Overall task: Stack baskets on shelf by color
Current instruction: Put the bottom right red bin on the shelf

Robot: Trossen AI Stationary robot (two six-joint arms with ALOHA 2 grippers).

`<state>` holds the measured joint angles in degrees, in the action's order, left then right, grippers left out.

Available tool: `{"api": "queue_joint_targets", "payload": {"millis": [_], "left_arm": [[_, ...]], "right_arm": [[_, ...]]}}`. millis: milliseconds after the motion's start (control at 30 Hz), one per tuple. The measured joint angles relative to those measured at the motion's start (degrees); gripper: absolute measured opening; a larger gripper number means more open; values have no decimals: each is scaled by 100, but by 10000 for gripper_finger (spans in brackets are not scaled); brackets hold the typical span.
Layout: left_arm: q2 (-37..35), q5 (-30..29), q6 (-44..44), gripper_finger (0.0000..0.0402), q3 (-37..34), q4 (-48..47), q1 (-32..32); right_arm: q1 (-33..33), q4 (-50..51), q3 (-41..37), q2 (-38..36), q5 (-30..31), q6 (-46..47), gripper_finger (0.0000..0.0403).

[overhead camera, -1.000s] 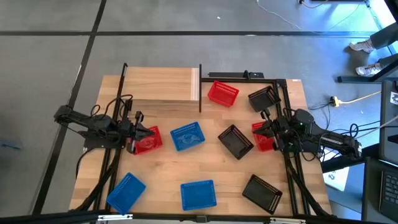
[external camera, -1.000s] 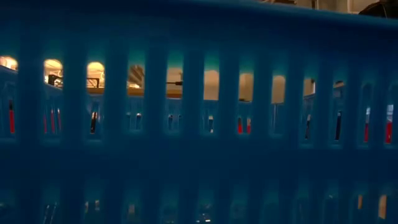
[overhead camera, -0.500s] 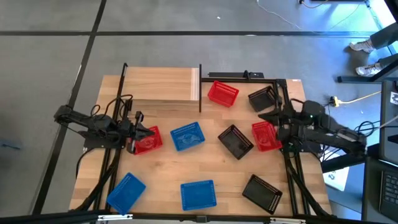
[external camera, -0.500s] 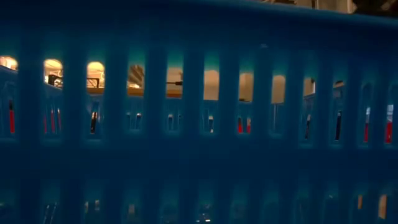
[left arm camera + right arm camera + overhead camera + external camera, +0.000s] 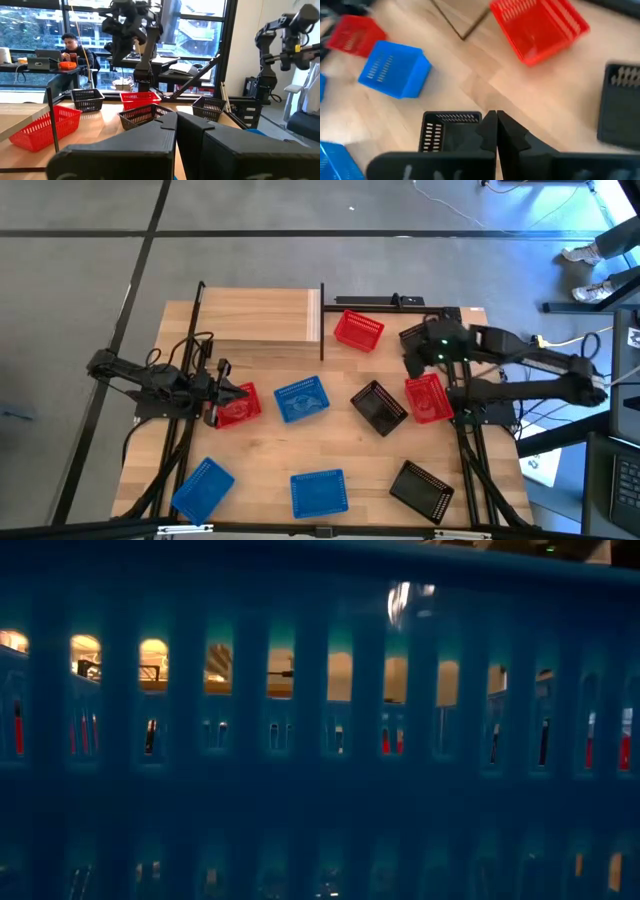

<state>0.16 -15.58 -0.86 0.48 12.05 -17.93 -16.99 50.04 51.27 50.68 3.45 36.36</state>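
Observation:
Three red baskets lie on the table: one by the shelf's post [image 5: 358,330], one at the left [image 5: 236,405], one at the right [image 5: 428,398]. Blue baskets sit at centre [image 5: 302,399], front left [image 5: 203,488] and front centre [image 5: 319,493]. Black baskets sit at centre right [image 5: 380,407] and front right [image 5: 422,490]; a third at the back right [image 5: 418,337] is partly under the right arm. The shelf [image 5: 260,315] stands at the back left. My left gripper [image 5: 222,393] is shut at the left red basket's edge. My right gripper [image 5: 413,360] hangs shut above the table, over the back-right black basket.
A blue basket wall [image 5: 320,740] fills the low view. Black frame rails [image 5: 468,450] run along both table sides. In the left wrist view a person [image 5: 70,47] sits at a desk beyond the table.
The right arm has swung from beside the right red basket toward the back, now over the back-right black basket. The left arm has not moved.

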Motion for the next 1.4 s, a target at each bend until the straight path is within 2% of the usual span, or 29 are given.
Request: {"api": "queue_joint_targets", "payload": {"millis": [200,367,467,633,833,1000,1267,1400], "left_arm": [[0,-59,7,0,2,66,0],[14,-371,12,0,177,100,2],[193,-483,206,0,654,-341,2],[852,-617,254,0,1867,-1845,2],[2075,-598,-462,0,2998,-3098,2],[2884,-596,-934,0,3598,-3412,2],[3344,-566,-911,0,4145,-3604,-2],[3359,-552,-909,0,4180,-3621,0]], "right_arm": [[-1,544,895,904,-127,353,0],[0,1096,1412,1205,-498,382,0],[0,1156,1486,1216,-669,385,0],[37,1340,1486,1224,-1122,493,0],[341,1745,1488,1297,-1194,1045,0],[600,2070,1488,1354,-1232,1707,0],[680,2037,1488,1389,-1172,1395,13],[678,2053,1488,1389,-688,1307,19]]}}
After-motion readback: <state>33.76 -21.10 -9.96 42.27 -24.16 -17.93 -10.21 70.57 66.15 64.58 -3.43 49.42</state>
